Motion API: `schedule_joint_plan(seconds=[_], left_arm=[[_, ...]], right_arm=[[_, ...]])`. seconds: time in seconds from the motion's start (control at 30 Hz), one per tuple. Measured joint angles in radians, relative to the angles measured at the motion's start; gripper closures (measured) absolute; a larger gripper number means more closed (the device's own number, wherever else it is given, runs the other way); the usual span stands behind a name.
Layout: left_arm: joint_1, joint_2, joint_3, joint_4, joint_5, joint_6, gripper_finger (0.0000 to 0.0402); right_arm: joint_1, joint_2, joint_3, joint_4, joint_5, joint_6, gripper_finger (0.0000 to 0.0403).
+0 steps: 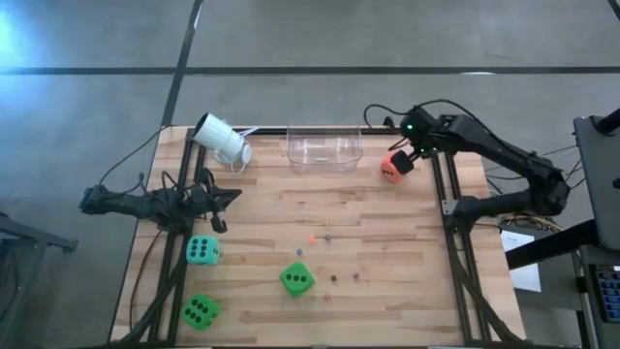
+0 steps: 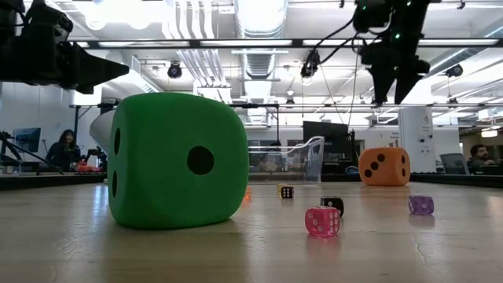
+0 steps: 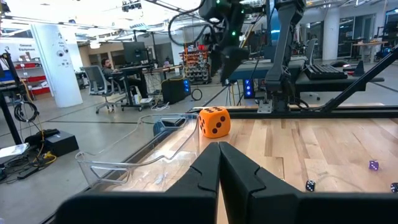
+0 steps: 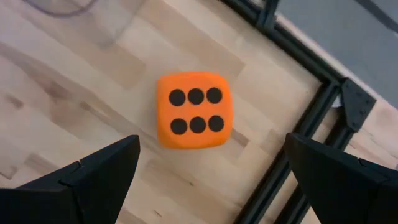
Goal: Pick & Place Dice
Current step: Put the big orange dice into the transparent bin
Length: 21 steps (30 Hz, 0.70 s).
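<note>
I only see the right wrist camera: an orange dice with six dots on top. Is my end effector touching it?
Observer: No. In the low view the right end effector hangs open above the orange dice, with a clear gap between them.
Operator: Is there a box near it?
Observer: Yes. A clear box stands beside the dice at the table's back edge, on the left arm's side.
Operator: What's the other arm doing?
Observer: The left end effector is shut, holds nothing, and waits over the table's left side.
</note>
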Motion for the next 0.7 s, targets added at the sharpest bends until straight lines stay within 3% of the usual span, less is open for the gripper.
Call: schedule_joint_plan(seconds=[0.37, 0.7], left_arm=[[0.0, 0.0, 0.0, 0.0, 0.0, 0.0, 0.0391], [0.0, 0.0, 0.0, 0.0, 0.0, 0.0, 0.0391]], right_arm=[[0.0, 0.079, -0.011, 0.103, -0.084, -0.074, 0.0003], [0.0, 0.075, -0.013, 0.099, -0.122, -0.024, 0.0003]])
